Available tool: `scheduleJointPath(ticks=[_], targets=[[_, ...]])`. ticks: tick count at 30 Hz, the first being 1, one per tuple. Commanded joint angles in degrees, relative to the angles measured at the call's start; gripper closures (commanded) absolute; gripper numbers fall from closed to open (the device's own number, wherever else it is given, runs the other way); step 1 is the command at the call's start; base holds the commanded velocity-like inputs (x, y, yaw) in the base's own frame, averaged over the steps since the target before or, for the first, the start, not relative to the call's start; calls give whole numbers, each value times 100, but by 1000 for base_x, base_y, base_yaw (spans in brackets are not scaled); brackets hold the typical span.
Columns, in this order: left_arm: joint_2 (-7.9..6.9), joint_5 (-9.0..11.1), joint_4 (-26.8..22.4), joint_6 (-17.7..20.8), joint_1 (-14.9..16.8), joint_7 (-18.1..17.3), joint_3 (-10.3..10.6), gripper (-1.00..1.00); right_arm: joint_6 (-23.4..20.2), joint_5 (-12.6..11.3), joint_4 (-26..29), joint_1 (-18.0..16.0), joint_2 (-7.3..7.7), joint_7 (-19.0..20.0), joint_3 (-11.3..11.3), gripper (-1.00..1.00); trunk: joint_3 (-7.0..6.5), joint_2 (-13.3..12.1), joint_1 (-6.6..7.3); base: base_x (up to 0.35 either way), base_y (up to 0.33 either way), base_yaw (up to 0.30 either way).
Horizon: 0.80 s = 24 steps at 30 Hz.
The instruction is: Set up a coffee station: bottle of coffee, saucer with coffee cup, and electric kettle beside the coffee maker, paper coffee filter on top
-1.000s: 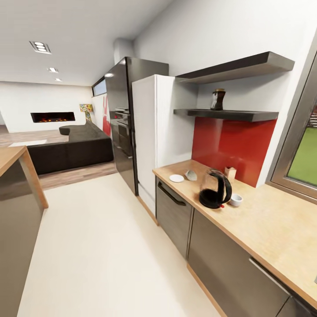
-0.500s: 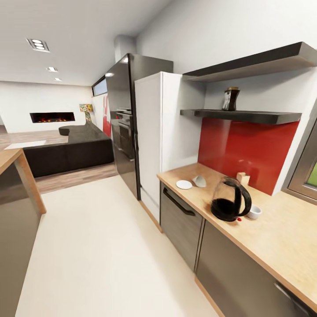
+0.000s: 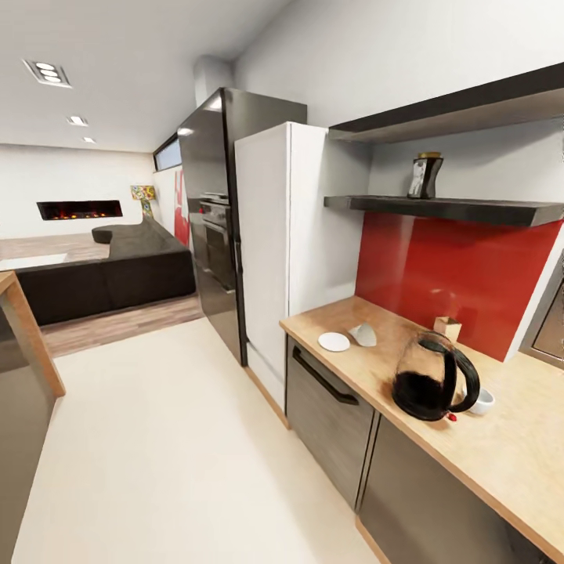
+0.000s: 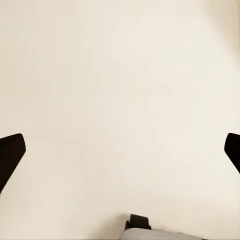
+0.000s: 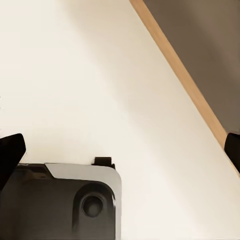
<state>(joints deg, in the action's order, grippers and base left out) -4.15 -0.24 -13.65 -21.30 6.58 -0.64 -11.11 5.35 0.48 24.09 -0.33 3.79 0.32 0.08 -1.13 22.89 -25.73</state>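
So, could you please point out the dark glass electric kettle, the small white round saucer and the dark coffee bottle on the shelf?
Dark glass electric kettle (image 3: 427,384), head view, on its glass body.
Small white round saucer (image 3: 334,341), head view, its centre.
Dark coffee bottle (image 3: 424,177), head view, mid-body.

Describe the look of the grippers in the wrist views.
The left gripper has two black, blunt-tipped fingers entering from opposite edges. The right gripper has matching black fingers. No cables or markings are visible on them.

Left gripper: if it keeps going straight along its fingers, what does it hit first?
Likely the floor. The left gripper is open with plain cream floor ahead and nothing between the fingertips; how far off the floor lies can't be judged.
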Motion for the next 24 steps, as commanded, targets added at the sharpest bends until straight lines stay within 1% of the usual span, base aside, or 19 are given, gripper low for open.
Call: scheduleJointPath(ticks=[1, 6, 10, 11, 16, 22, 24], targets=[[1, 0, 5, -20, 1, -7, -14, -100, 18, 5, -7, -2, 0, 3, 1, -100, -1, 3, -5, 292, 216, -232], [2, 17, 3, -23, 1, 1, -21, -100, 10, 13, -71, -2, -1, 4, 1, -100, -11, 3, -5, 187, 276, -249], [2, 10, 2, -18, 2, 2, -19, -100, 10, 10, -689, -2, -13, 7, 4, -100, -13, 3, -5, 79, 276, -262], [2, 5, 2, -14, 2, 7, -17, -100, 10, 8, -940, -2, -20, 12, 6, -100, -14, 3, -5, 30, 163, -265], [2, -2, 4, -4, 1, 40, -14, -100, 10, 3, -1676, -2, -60, 26, 9, -100, -14, 3, -5, 13, 69, -266], [10, -6, 11, 11, 1, 46, 21, -100, 4, 5, -2160, 6, -55, 30, 1, -100, -14, 3, -5, 1, 6, -267], [11, -4, 31, 12, 1, 46, 25, -100, 7, 5, -2187, 6, -57, 30, 1, -100, -14, 3, -5, 0, 0, -268]])
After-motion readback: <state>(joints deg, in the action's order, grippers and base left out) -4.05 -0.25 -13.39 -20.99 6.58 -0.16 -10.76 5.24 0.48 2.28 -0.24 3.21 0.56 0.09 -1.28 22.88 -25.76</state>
